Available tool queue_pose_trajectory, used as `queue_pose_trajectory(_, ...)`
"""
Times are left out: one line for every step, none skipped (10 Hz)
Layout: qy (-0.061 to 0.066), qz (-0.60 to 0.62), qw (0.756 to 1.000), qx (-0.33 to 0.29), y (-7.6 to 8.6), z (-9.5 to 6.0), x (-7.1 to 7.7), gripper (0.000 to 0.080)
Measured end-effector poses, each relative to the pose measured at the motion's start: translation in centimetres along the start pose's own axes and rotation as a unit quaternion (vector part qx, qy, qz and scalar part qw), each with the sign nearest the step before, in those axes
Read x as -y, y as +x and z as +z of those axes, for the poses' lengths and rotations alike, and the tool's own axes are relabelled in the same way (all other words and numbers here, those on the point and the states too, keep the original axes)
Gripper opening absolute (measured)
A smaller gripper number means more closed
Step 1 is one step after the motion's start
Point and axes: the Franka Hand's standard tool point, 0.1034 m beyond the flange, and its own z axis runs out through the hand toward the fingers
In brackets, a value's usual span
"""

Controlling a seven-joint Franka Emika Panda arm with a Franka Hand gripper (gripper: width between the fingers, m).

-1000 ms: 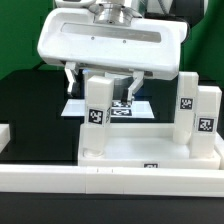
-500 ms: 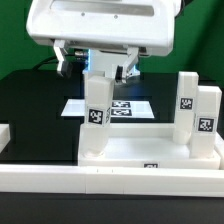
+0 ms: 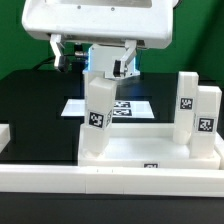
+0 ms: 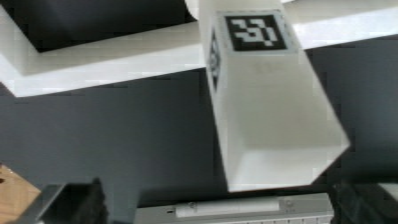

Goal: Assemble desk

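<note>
The white desk top (image 3: 140, 148) lies flat behind the front rail. Three white tagged legs stand on it: one leaning at the exterior view's left (image 3: 97, 115) and two at its right (image 3: 187, 100) (image 3: 207, 118). My gripper (image 3: 97, 68) hangs over the left leg, open, its fingers (image 3: 126, 64) flanking the leg's upper end without touching it. In the wrist view that leg (image 4: 270, 105) runs straight away from the camera down to the desk top (image 4: 107, 62). My gripper (image 4: 222, 205) is open there too, one dark finger (image 4: 71, 203) at each side and a clear gap to the leg.
The marker board (image 3: 128, 108) lies on the black table (image 3: 35, 105) behind the desk top. A long white border rail (image 3: 110, 185) runs along the front edge. The arm's broad white hand body (image 3: 95, 22) fills the top of the exterior view.
The hand has risen and shifted slightly toward the exterior view's left, and the jaws have spread a little wider. The left leg has tilted, its top leaning to the right.
</note>
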Motion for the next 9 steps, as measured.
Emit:
queue_pose_trajectory(0.008,0.004,0.999,0.052,-0.7,0.3,0.2,0.0649)
queue_pose_trajectory(0.011,0.008,0.997,0.072,-0.4,0.2,0.0,0.0649)
queue_pose_trajectory(0.017,0.011,0.993,0.115,-1.0,0.2,0.0,0.0649)
queue_pose_trajectory(0.023,0.014,0.988,0.154,-1.1,0.0,0.2,0.0649)
queue_pose_trajectory(0.026,0.014,0.984,0.175,-1.1,0.0,0.3,0.0649)
queue_pose_trajectory(0.030,0.016,0.975,0.221,-1.7,-0.1,0.3,0.0649)
queue_pose_trajectory(0.032,0.018,0.966,0.254,-1.7,0.0,0.1,0.0649)
queue_pose_trajectory(0.030,0.017,0.967,0.252,-1.4,0.2,0.1,0.0649)
queue_pose_trajectory(0.030,0.017,0.967,0.252,-1.4,0.2,0.2,0.0649)
